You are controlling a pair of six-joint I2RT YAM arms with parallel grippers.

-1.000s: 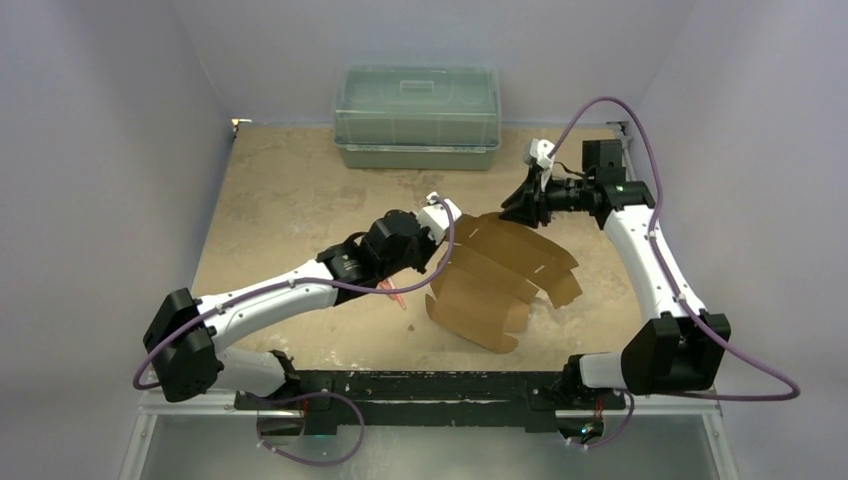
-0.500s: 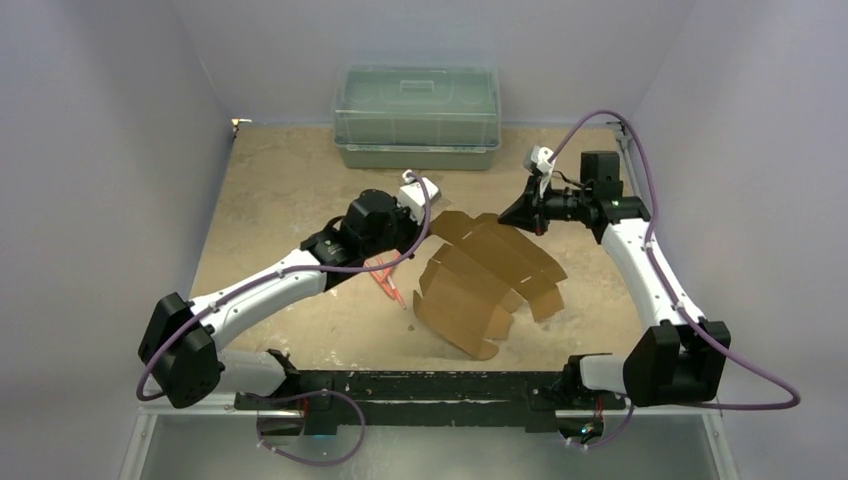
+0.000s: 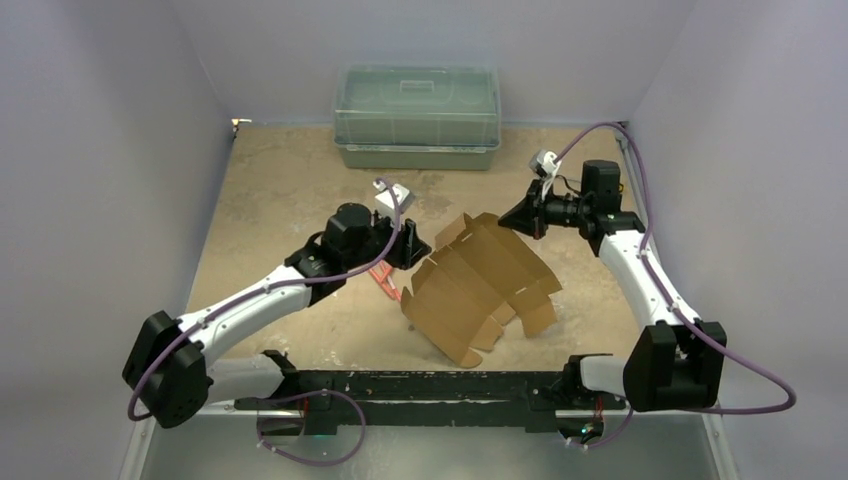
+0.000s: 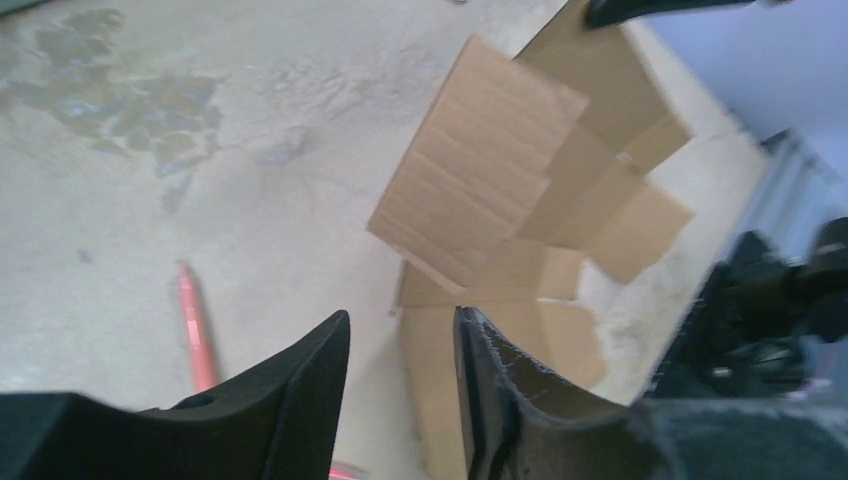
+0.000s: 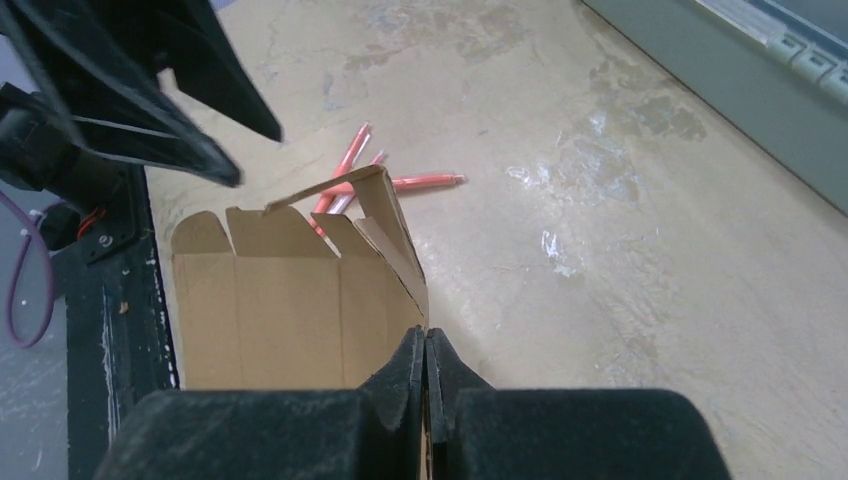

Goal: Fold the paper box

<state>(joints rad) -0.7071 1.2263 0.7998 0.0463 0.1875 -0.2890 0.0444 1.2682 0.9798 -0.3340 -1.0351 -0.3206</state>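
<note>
The paper box (image 3: 480,285) is a brown die-cut cardboard sheet, bent and partly raised off the table at the middle. My right gripper (image 3: 508,218) is shut on the sheet's far right edge and holds it up; in the right wrist view the cardboard (image 5: 290,310) runs out from between the closed fingers (image 5: 426,345). My left gripper (image 3: 415,243) is open and empty, just left of the sheet's far left flaps. In the left wrist view the open fingers (image 4: 400,340) frame the cardboard (image 4: 480,200) without touching it.
A green translucent plastic bin (image 3: 417,117) stands at the back of the table. Red pens (image 3: 385,282) lie on the table left of the sheet, under my left wrist; they also show in the right wrist view (image 5: 395,182). The black base rail (image 3: 420,385) runs along the near edge.
My left gripper has turned and is opening, still beside the sheet. The cardboard has shifted left and turned a little, now held by the right gripper, which has barely moved.
</note>
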